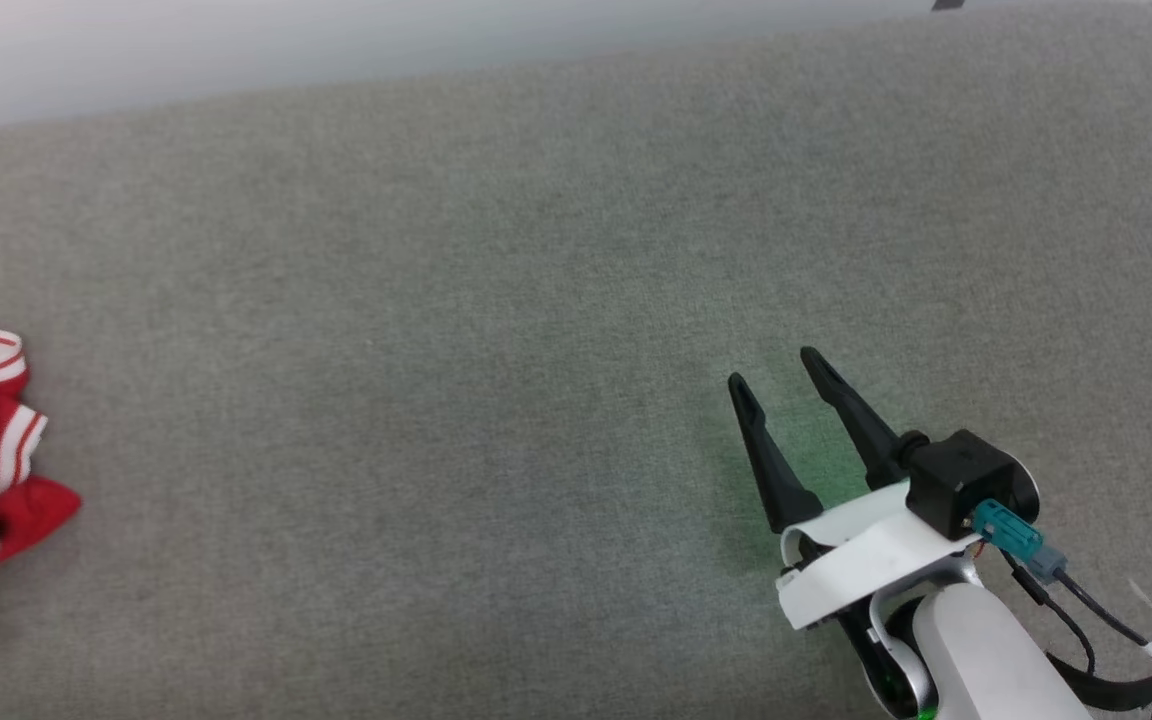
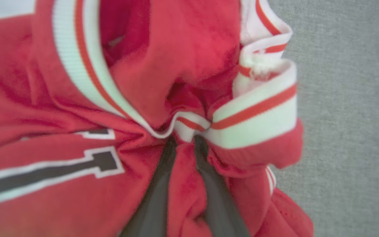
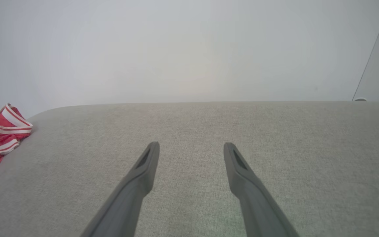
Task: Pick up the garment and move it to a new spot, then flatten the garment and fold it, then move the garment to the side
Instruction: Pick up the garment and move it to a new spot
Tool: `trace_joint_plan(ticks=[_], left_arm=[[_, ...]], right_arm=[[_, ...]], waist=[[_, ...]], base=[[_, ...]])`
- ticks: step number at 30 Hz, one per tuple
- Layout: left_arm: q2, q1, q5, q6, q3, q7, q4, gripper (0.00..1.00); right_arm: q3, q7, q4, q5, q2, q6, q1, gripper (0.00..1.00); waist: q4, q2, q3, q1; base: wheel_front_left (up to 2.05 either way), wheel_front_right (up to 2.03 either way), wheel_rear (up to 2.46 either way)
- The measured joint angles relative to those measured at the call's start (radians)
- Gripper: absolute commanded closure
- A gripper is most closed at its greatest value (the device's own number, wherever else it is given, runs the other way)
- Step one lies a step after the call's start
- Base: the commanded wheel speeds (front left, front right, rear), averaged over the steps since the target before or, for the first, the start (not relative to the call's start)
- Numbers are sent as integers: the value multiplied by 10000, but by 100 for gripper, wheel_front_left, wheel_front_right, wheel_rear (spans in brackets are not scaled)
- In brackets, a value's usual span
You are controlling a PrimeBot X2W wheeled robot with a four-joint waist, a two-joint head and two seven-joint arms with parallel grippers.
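Grey fabric worktop [image 1: 496, 250] is stretching out wide in front of us, with a pale wall [image 3: 189, 49] sitting behind it. We're pinching the garment [image 2: 192, 49] with our left gripper [image 2: 187, 143], its fingers [image 2: 163, 184] clamping a red fold right under the striped trim. It's bunching up at the far left of the head view. Our right gripper [image 1: 774, 370] is hovering well apart from it, fingers spread and holding nothing.

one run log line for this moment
left hand: closed on crumpled red jersey shirt | right hand: open over grey fabric surface | stage: pickup grasp
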Motion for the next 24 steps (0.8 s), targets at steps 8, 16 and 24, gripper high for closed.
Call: trace_joint_plan(ticks=[8,16,24], left_arm=[[-840,-418,167,-35,-690,-1764,-838,100],[-1154,-628,-109,-35,-1419,-2130,-3304,100],[-1722,-978,-583,19,-2025,-1147,-6209,100]], right_arm=[[-150,0,326,2,4,-2,412,0],[-428,-2,280,219,2,0,760,0],[-819,-2,-58,600,2,0,956,0]], waist=[[379,0,-815,0],[482,0,-1626,0],[-150,0,-1689,0]], base=[[0,0,0],[0,0,0],[0,0,0]])
